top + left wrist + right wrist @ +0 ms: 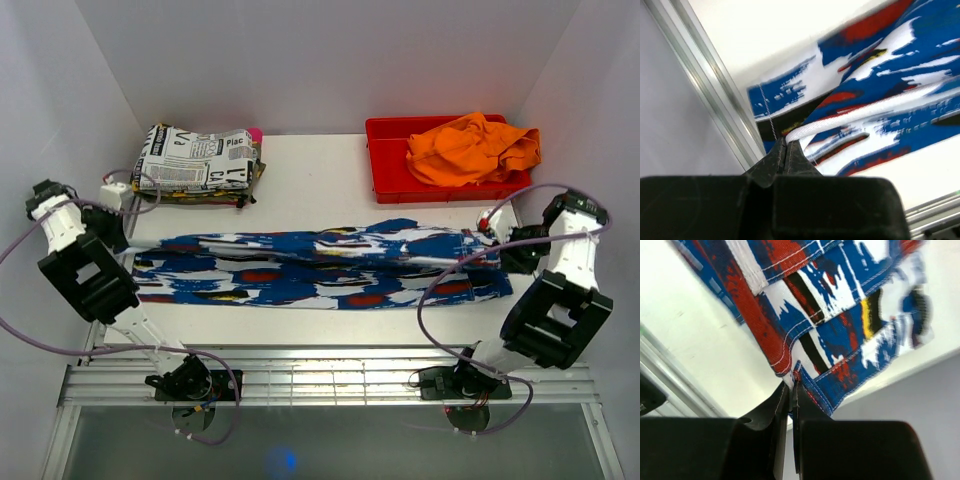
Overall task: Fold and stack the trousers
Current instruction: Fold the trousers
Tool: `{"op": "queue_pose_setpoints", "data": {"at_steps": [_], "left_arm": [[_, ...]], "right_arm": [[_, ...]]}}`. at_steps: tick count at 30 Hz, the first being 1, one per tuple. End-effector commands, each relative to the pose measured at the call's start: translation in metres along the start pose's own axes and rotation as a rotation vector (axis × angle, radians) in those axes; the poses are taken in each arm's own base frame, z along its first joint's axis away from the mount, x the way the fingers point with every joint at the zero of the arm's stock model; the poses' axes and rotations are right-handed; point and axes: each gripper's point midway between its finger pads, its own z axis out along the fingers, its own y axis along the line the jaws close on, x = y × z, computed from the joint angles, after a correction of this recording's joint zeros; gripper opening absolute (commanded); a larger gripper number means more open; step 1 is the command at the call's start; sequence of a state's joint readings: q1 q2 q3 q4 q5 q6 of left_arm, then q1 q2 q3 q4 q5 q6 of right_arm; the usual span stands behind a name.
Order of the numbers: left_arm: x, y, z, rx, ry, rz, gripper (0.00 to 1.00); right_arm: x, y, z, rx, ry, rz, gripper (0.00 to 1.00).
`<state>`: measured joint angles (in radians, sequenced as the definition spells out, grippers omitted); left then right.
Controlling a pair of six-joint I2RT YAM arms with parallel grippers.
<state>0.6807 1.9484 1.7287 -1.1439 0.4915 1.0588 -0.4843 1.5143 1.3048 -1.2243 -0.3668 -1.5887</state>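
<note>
The blue trousers (320,270), streaked white with red, black and yellow patches, lie stretched left to right across the white table (320,175). My left gripper (128,243) is at their left end. In the left wrist view it (785,142) is shut on the trousers (890,65) where a white fold of the cloth runs out. My right gripper (492,242) is at the right end. The right wrist view shows it (792,383) shut on a stitched hem corner of the trousers (830,305). The upper layer looks pulled taut between the two grippers.
A folded newspaper-print cloth (195,165) lies at the back left. At the back right a red tray (385,165) holds crumpled orange cloth (470,150). Aluminium rails (320,375) run along the near edge, and white walls close in both sides.
</note>
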Motion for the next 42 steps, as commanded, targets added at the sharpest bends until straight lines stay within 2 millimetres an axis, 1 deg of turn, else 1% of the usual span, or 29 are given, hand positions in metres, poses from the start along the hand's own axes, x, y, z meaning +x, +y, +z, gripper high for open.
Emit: {"op": "queue_pose_setpoints", "data": {"at_steps": [1,2,3,4,5,7,8,10,11,12,13,14,15,17,18,21,24,26,28,29,34,35,36,37,38,39,40,41,42], "left_arm": [[0.072,0.014,-0.021,-0.156,0.112,0.118,0.00],[0.088,0.005,-0.018,-0.144,0.138,0.131,0.00],[0.095,0.007,-0.019,-0.193,0.144,0.166,0.00],[0.128,-0.017,0.000,-0.134,0.196,0.162,0.00],[0.146,-0.023,0.004,-0.128,0.254,0.170,0.00],[0.169,-0.028,0.016,-0.128,0.302,0.183,0.00],[0.182,-0.039,0.025,-0.102,0.328,0.166,0.00],[0.192,-0.036,0.036,-0.097,0.354,0.123,0.00],[0.188,-0.027,0.035,-0.123,0.346,0.075,0.00],[0.186,-0.021,0.035,-0.134,0.346,0.046,0.00],[0.183,-0.016,0.035,-0.143,0.339,0.019,0.00],[0.174,0.000,0.032,-0.174,0.319,-0.017,0.00],[0.169,0.001,0.029,-0.161,0.313,-0.035,0.00],[0.151,0.008,0.026,-0.155,0.250,-0.055,0.00],[0.136,0.019,0.015,-0.174,0.220,-0.049,0.00],[0.113,0.028,0.001,-0.164,0.168,-0.034,0.00],[0.115,0.022,-0.006,-0.139,0.190,0.020,0.00],[0.125,0.008,-0.004,-0.108,0.210,0.058,0.00],[0.127,-0.003,-0.007,-0.111,0.208,0.112,0.00],[0.127,-0.006,-0.009,-0.112,0.206,0.125,0.00],[0.126,-0.020,-0.021,-0.125,0.206,0.201,0.00],[0.131,-0.026,-0.018,-0.111,0.219,0.219,0.14],[0.132,-0.025,-0.020,-0.127,0.222,0.226,0.22],[0.129,-0.028,-0.022,-0.124,0.214,0.227,0.29],[0.123,-0.026,-0.029,-0.138,0.195,0.244,0.48],[0.118,-0.032,-0.035,-0.125,0.173,0.237,0.51],[0.106,-0.037,-0.038,-0.110,0.116,0.245,0.52],[0.095,-0.039,-0.048,-0.119,0.082,0.265,0.52],[0.084,-0.045,-0.059,-0.102,0.053,0.280,0.59]], "right_arm": [[0.067,0.014,0.006,0.049,0.240,-0.089,0.08],[0.075,0.021,0.011,0.037,0.254,-0.112,0.08],[0.083,0.028,0.017,0.026,0.280,-0.115,0.08],[0.090,0.033,0.022,0.024,0.300,-0.120,0.08],[0.100,0.042,0.037,0.009,0.317,-0.123,0.08],[0.111,0.047,0.049,-0.012,0.341,-0.103,0.08],[0.112,0.044,0.053,-0.009,0.341,-0.096,0.08],[0.115,0.043,0.060,-0.030,0.342,-0.035,0.08],[0.114,0.039,0.061,-0.031,0.341,-0.022,0.08],[0.111,0.028,0.055,-0.010,0.336,-0.009,0.08],[0.110,0.026,0.056,-0.019,0.325,0.018,0.08],[0.108,0.022,0.054,-0.017,0.318,0.024,0.08],[0.103,0.012,0.048,0.001,0.304,0.025,0.08],[0.098,0.004,0.042,0.013,0.289,0.025,0.08],[0.092,-0.006,0.034,0.038,0.277,0.018,0.08],[0.087,-0.002,0.027,0.012,0.269,0.004,0.08],[0.091,0.013,0.028,-0.015,0.293,-0.049,0.08],[0.092,0.028,0.033,-0.024,0.296,-0.078,0.08],[0.092,0.036,0.033,-0.015,0.302,-0.105,0.08],[0.094,0.044,0.038,-0.031,0.301,-0.108,0.08],[0.098,0.050,0.036,-0.027,0.321,-0.116,0.08],[0.099,0.050,0.036,-0.030,0.325,-0.115,0.15],[0.099,0.048,0.034,-0.028,0.332,-0.113,0.27],[0.098,0.046,0.031,-0.023,0.328,-0.103,0.51],[0.096,0.044,0.028,-0.021,0.322,-0.102,0.60],[0.087,0.039,0.020,-0.014,0.298,-0.100,0.67],[0.083,0.035,0.015,-0.010,0.283,-0.095,0.69],[0.078,0.032,0.010,0.001,0.269,-0.091,0.70],[0.068,0.027,-0.002,0.006,0.245,-0.091,0.74]]}}
